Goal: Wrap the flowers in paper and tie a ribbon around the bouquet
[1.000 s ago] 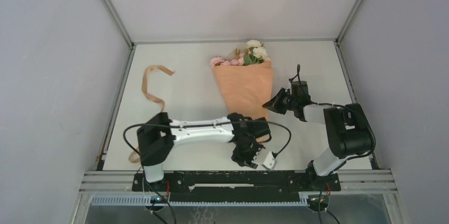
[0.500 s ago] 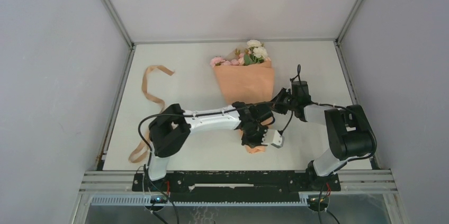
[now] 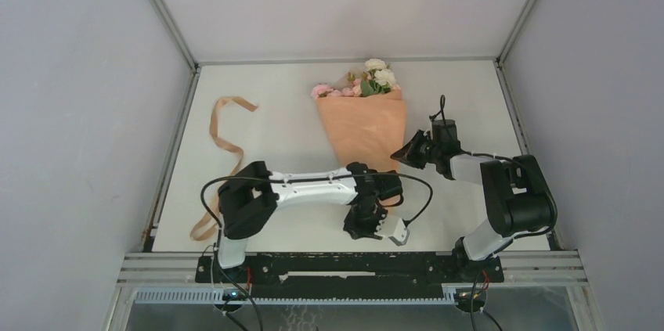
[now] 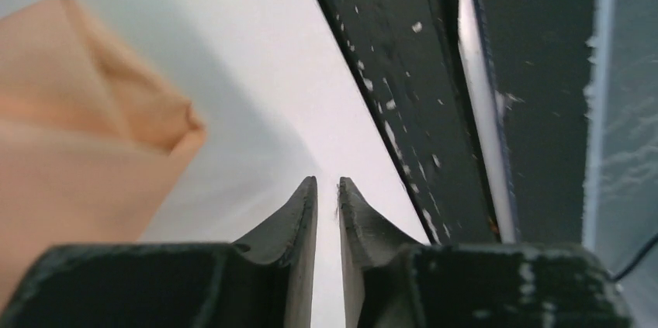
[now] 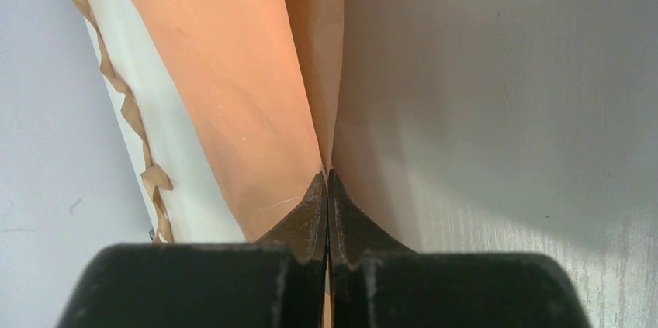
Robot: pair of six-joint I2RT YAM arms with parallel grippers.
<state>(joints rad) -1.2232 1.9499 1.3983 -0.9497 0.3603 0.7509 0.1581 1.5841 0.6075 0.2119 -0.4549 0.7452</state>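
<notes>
Lying flat near the middle of the table (image 3: pixel 274 120), the bouquet (image 3: pixel 364 131) has its wide end toward the far side and its narrow end toward the near edge.

- Flowers (image 3: pixel 369 80): pink and cream heads with green leaves, showing past the far rim of the cone.
- Paper (image 5: pixel 233 72): orange-tan, already rolled round the stems; the wrapping appears done. The overlap seam runs along the right side.
- Ribbon (image 3: pixel 223 139): loose on the table well to the left of the cone, looping from far to near, touching neither the bouquet nor either arm. Tying has not begun.
- Left gripper (image 4: pixel 327 184): beside the cone's near tip, jaws drawn in to a thin slit with nothing between them, pointing at the near table edge.
- Right gripper (image 5: pixel 327 177): jaws closed together, tips against the paper's right edge at the seam. Whether a thin fold is pinched there cannot be made out.

Remaining, by this showing: fetch the ribbon, pass it round the narrow part, knot it.
</notes>
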